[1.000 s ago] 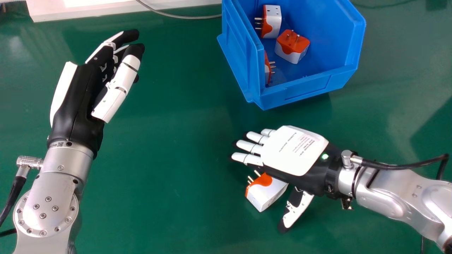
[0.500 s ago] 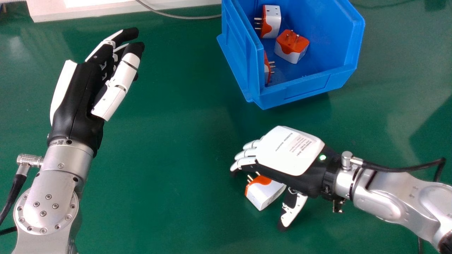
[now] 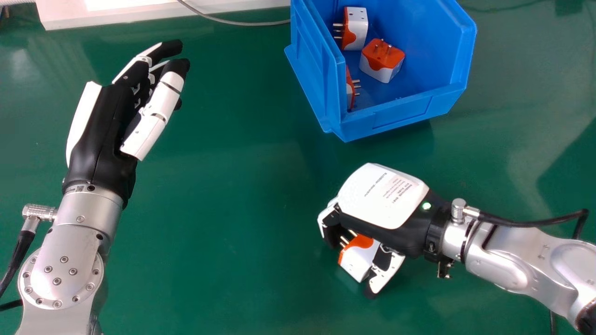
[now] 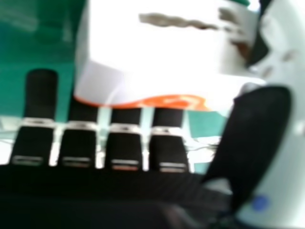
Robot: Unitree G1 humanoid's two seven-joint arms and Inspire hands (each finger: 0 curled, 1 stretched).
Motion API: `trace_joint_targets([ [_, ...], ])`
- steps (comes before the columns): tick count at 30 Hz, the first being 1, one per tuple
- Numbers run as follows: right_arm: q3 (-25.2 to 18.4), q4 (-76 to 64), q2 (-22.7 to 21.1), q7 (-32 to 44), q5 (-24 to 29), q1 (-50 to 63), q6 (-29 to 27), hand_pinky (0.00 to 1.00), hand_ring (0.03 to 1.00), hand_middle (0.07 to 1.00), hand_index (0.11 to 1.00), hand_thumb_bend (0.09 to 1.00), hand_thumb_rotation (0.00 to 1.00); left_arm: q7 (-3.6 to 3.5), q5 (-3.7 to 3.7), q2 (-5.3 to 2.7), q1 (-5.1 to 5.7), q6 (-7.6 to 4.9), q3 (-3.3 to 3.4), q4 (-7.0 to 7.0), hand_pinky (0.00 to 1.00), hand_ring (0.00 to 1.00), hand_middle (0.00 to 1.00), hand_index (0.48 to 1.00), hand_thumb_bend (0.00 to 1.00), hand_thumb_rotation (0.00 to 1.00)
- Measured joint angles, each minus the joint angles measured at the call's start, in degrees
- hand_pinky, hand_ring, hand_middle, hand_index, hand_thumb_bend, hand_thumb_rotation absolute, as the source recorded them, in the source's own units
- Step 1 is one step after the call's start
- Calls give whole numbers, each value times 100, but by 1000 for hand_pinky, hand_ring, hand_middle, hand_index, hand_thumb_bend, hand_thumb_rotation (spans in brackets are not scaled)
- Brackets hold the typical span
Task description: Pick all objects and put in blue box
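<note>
The table (image 3: pixel 223 209) was smooth, glossy green. At upper right, an angular plastic box (image 3: pixel 405 114) held three blocky plugs (image 3: pixel 379 72). Lower right of centre, the right hand (image 3: pixel 382 195) curled round a white-and-orange plug (image 3: pixel 358 263), its thumb seemingly touching. The left hand (image 3: pixel 104 125), at left, was relaxed.

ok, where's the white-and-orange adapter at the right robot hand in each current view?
Head view: the adapter is right of centre, in the lower half, between the curled fingers and thumb of the right robot hand.
Right hand view: the adapter is close up, beyond the fingers and beside the thumb.
Shared landmark: that thumb.
</note>
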Motion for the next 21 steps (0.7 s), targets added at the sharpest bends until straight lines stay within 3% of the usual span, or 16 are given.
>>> trace_joint_targets([
  [12,3,37,4,-118,-71,-4,70,414,496,497,449,507,5,-1,0,2,0,5,35,-1,781,848,828,845,381,744],
  [21,-1,20,22,-106,14,16,264,395,470,492,453,505,2,-2,-2,7,0,86,41,-13,780,848,825,844,387,738],
])
